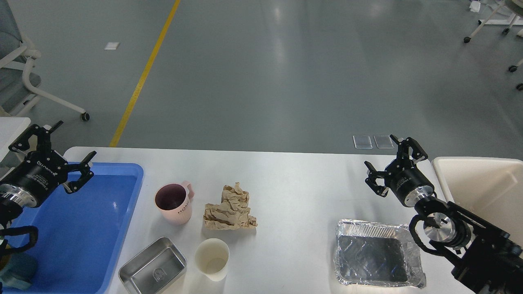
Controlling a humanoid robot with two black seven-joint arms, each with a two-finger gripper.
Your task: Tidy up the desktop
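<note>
White worktop (294, 183) seen from my head, filling the lower half of the view, with grey floor (261, 73) beyond its far edge. My left pincer (61, 157) hangs above the far left corner of the blue tray (122, 212), fingers spread wide and holding nothing. My right pincer (394, 163) hovers above the right part of the worktop, likewise spread wide and empty, just left of the beige bin (482, 188) that stands at the right edge. The blue tray lies at the left end of the worktop. Just beside its right rim stands a pink mug (175, 203), upright, handle turned to the right. Right of the mug, near it but apart, lies a crumpled sheet of brown paper (231, 208). Nearer to me stands a white paper cup (211, 259), upright and open, and to its left, close by, a small steel pan (153, 267), set askew. A foil tray (376, 257) rests on the near right part of the worktop, below my right arm. A yellow line (143, 77) runs across the floor at upper left.
</note>
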